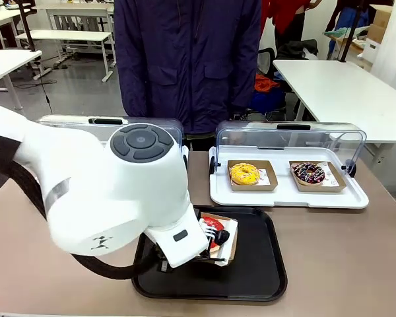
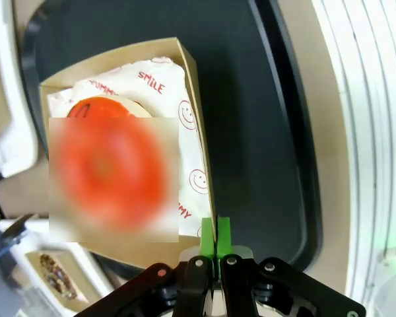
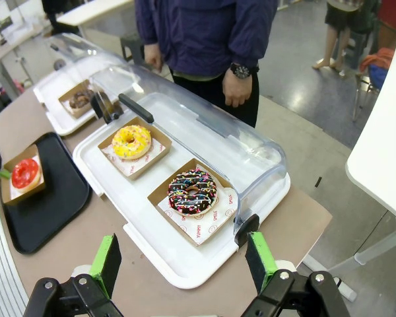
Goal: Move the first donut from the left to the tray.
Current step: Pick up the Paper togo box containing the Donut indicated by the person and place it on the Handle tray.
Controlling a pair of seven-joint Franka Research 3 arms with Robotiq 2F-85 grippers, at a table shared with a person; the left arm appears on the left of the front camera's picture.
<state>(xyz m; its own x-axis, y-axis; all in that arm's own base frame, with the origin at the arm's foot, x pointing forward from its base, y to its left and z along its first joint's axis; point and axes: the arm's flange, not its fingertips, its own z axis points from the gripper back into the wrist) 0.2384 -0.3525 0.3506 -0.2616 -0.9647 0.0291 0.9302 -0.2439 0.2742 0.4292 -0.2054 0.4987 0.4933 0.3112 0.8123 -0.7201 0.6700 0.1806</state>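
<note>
On the black serving tray [image 1: 251,277] sits a small brown cardboard tray [image 3: 13,165] lined with white printed paper, holding the red-iced ring donut [image 3: 25,173]. The left gripper [image 2: 215,232] has its green pads pressed together on the upright wall of that cardboard tray at one corner, and the left arm's white housing covers much of the black tray's near left side in the front view. Behind it, a white tray [image 1: 356,197] with its clear lid [image 1: 290,135] raised carries two more cardboard trays: one with a yellow-glazed donut [image 1: 244,174], one with a chocolate donut [image 1: 309,173] topped with coloured sprinkles. A second lidded white tray [image 3: 53,109] farther along holds another cardboard tray with a dark donut [image 3: 79,99]. The right gripper [image 3: 185,264] hangs above the table edge near the chocolate donut, jaws spread wide with nothing between them. A person in a dark blue jacket [image 1: 188,59] stands at the far side.
</note>
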